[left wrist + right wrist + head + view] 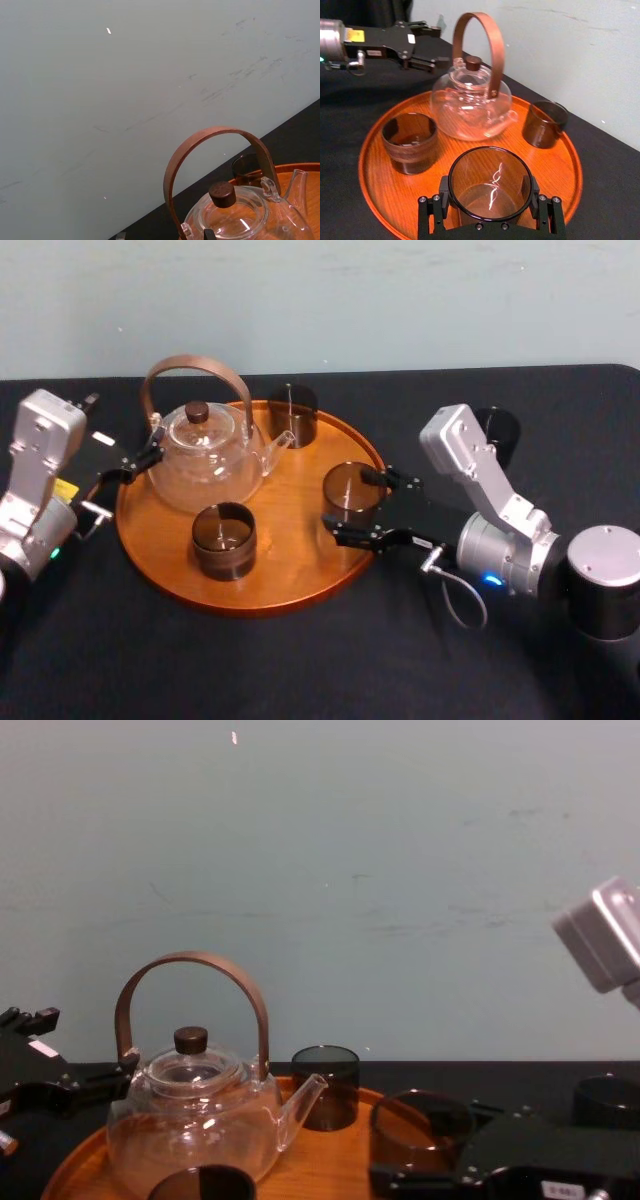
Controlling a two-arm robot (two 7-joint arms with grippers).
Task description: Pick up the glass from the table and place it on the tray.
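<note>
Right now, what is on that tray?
A teapot, two free glasses, and a third glass in the fingers of the right gripper; they cover its base, so contact with the tray is unclear. The left gripper hovers beside the teapot.

Head view: high, pitched down at the counter (300,670), taking in the whole tray (290,592). Chest view: low and level, facing the wall across the counter, with the teapot (195,1120) side-on. Left wrist view: close to the teapot, angled up at the wall. Right wrist view: immediately behind the right tool (489,212) and its gripped glass (490,182), facing across the tray. All four views share the teapot.
</note>
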